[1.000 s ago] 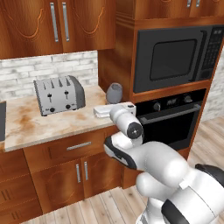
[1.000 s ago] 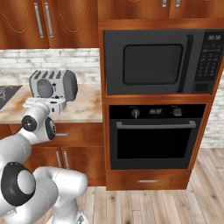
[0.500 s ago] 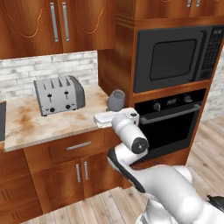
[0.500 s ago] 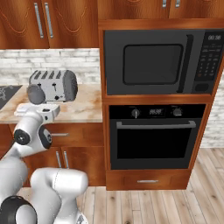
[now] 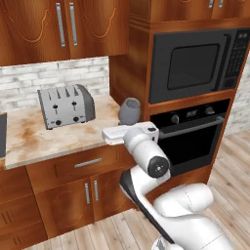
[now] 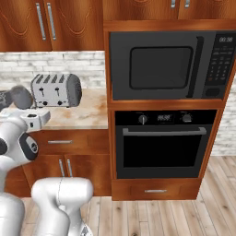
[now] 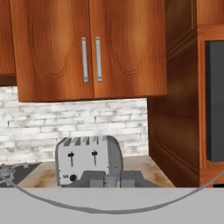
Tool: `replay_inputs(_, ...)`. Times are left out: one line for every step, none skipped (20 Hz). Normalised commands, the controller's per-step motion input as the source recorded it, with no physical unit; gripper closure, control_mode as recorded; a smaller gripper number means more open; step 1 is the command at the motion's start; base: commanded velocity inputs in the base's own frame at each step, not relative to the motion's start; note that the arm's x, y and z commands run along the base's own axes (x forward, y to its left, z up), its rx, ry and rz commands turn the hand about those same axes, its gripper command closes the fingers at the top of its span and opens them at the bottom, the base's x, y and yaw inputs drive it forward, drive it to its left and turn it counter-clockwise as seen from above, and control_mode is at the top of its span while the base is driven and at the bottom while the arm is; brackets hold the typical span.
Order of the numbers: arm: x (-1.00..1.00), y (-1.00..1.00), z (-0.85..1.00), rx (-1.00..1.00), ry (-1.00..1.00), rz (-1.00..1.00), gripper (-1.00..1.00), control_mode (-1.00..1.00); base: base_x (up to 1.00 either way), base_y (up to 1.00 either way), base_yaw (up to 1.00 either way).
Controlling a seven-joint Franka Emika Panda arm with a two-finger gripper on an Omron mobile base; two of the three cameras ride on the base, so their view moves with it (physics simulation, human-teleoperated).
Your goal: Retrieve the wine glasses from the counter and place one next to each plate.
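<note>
One smoky-grey wine glass hangs just above the right end of the beige marbled counter, close to the wooden oven cabinet. My gripper is shut on it low down, with the rounded bowl standing above the white hand. From the right base view the same wine glass shows at the far left, over the hand. In the hand view the dark fingertips sit close together at the bottom, and a thin curved edge of the glass sweeps beneath them.
A steel toaster stands on the counter to the left of the glass. A black microwave and oven fill the tall cabinet on the right. Wood wall cabinets hang overhead. A cooktop corner shows at the left.
The hand and the glass in it have sunk a little toward the counter's front edge, and the arm's elbow has dropped lower. The toaster stays put.
</note>
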Motion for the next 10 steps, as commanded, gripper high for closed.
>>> replay_inputs(-0.38,0.00,0.00,0.00,0.00,-0.01,1.00,-1.00,0.00,0.00,0.00)
replay_inputs(-0.37,0.00,0.00,0.00,0.00,-0.03,1.00,-1.00,0.00,0.00,0.00)
replay_inputs(-0.44,-0.06,0.00,0.00,0.00,-0.03,1.00,-1.00,0.00,0.00,0.00)
replay_inputs(-0.51,-0.17,-0.12,0.00,-0.04,0.00,1.00,-1.00,0.00,0.00,0.00)
replay_inputs(-0.51,-0.21,-0.11,0.00,-0.06,0.00,1.00,-1.00,0.00,0.00,0.00)
replay_inputs(-0.47,-0.25,-0.01,0.00,-0.09,0.00,1.00,-1.00,0.00,0.00,0.00)
replay_inputs(-0.44,-0.27,0.00,0.00,-0.09,0.00,1.00,-1.00,0.00,0.00,0.00)
replay_inputs(-0.37,-0.26,0.00,0.00,-0.06,0.00,1.00,-1.00,0.00,0.00,0.00)
replay_inputs(-0.26,-0.20,0.00,0.02,-0.01,0.00,1.00,-1.00,0.00,0.00,0.00)
replay_inputs(-0.21,-0.12,0.00,0.02,0.00,0.00,1.00,-1.00,0.00,0.00,0.00)
